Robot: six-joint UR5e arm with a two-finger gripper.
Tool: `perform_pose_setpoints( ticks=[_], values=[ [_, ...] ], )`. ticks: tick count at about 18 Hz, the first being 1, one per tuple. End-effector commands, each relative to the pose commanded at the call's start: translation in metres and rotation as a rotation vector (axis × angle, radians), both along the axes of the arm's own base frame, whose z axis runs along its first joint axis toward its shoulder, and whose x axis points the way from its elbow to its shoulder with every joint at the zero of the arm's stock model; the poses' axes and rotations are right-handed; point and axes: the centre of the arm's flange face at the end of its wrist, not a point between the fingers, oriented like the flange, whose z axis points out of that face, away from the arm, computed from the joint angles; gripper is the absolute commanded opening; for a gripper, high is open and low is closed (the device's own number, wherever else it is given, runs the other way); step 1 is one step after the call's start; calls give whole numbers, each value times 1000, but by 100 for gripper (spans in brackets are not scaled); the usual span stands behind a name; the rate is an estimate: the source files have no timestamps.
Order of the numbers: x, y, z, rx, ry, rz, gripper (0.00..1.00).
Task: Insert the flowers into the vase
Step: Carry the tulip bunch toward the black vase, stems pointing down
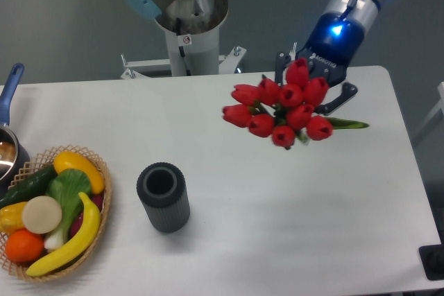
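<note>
Red flowers [281, 110] clamped in tool [312, 84], held above desk [291, 206]; grey vase [164, 197] upright, well apart, lower left.

Gripper [313, 88] has the flowers [279, 109] clamped up above the table [277, 206], vase [164, 197] standing well off to the left, mouth open.

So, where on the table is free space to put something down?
The table is bare between the vase and its right edge, also behind the vase. The left end is crowded: the wicker basket and the pot.
</note>
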Motion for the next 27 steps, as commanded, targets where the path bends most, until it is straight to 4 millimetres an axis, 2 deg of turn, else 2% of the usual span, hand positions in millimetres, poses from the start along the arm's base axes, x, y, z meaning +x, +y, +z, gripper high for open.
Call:
perform_pose_setpoints(
  ticks=[3,7,9,14,27],
  values=[
    [13,19,-5,71,-37,-66,41],
    [27,28,-3,153,-87,-115,41],
    [42,37,-7,150,-99,-141,41],
    [62,56,-7,150,-104,-189,41],
    [96,80,-8,185,-133,-269,41]
  ],
)
